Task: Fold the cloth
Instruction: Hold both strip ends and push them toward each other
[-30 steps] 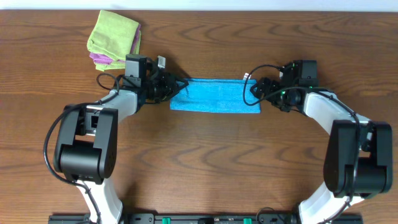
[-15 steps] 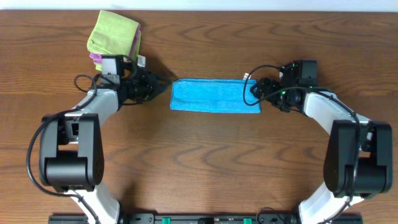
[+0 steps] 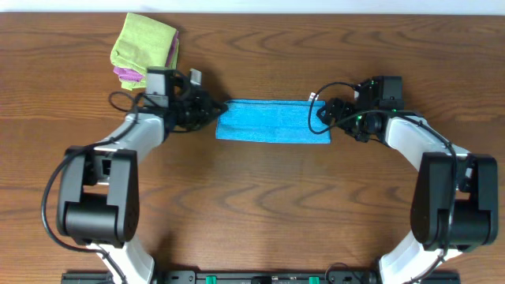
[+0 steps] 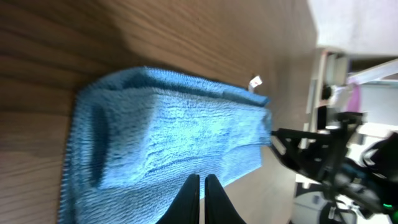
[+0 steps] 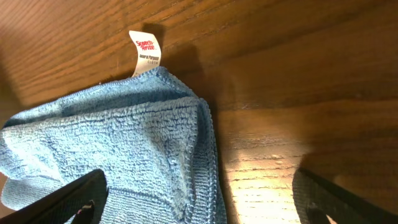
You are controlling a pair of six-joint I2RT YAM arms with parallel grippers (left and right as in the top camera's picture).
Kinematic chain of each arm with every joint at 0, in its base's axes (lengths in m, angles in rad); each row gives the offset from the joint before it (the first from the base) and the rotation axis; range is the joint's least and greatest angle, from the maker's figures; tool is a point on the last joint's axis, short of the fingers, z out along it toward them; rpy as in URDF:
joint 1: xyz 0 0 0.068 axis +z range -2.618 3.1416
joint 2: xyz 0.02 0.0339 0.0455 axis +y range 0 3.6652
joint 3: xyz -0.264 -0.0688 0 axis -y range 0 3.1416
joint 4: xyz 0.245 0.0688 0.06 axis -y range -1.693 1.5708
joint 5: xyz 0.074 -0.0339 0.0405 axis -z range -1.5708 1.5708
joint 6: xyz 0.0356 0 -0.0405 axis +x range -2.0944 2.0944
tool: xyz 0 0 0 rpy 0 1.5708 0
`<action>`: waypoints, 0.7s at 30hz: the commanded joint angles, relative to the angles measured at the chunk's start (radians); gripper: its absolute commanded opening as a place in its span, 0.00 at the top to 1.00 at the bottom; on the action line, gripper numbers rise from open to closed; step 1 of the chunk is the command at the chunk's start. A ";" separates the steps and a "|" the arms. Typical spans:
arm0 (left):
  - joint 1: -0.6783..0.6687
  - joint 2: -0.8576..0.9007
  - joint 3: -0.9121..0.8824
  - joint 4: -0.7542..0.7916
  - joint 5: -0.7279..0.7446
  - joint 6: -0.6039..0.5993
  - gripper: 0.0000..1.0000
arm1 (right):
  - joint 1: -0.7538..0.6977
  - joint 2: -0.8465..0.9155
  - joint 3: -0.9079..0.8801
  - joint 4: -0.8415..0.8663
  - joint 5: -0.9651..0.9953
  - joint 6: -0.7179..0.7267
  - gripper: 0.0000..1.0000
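Cloth (image 3: 274, 121) comes first: it lies flat on the worktop (image 3: 252, 205) as a long, narrow blue band. It runs left to right between your two arms, toward the far side. Its stacked long edges suggest it is already doubled once. That would leave the crosswise fold, one short end carried over onto the other.

Lying lengthwise, the band puts a short end in front of each arm, so either one could make that fold. The white tag (image 5: 144, 53) pokes out from the far right corner onto bare wood. It gives you a handy mark for lining up corners.

Your right claw (image 3: 323, 114) sits at that right end with its fingers spread wide, one on each side of the cloth's edge. It grips nothing. I judge that stance is ready to come down and close on the end.

Your left claw (image 4: 201, 186) has its fingers pressed together, tips over the cloth near the left end. No fabric shows between them, so I take it as empty. The tips do not touch the pile. With its fingers together it cannot take that end, but it could pin it.

Well away at the far left corner, a lime-green folded cloth (image 3: 144, 39) rests on a purple cloth (image 3: 126, 76). Both are clear of the folding path.
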 commanded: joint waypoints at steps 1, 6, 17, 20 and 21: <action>-0.042 -0.019 0.004 -0.004 -0.124 0.011 0.94 | -0.001 0.034 -0.009 -0.028 0.024 -0.002 0.03; -0.082 0.002 0.004 -0.019 -0.216 0.012 0.94 | 0.000 0.034 -0.009 -0.042 0.018 -0.002 0.02; -0.106 0.072 0.004 -0.021 -0.356 0.021 0.94 | 0.003 0.035 -0.009 -0.044 0.007 -0.002 0.01; -0.108 0.092 0.004 -0.020 -0.356 0.018 0.95 | 0.004 0.035 -0.009 -0.044 0.006 -0.002 0.01; -0.108 0.095 0.004 -0.020 -0.360 0.018 0.94 | 0.008 0.035 -0.009 -0.043 0.003 -0.002 0.01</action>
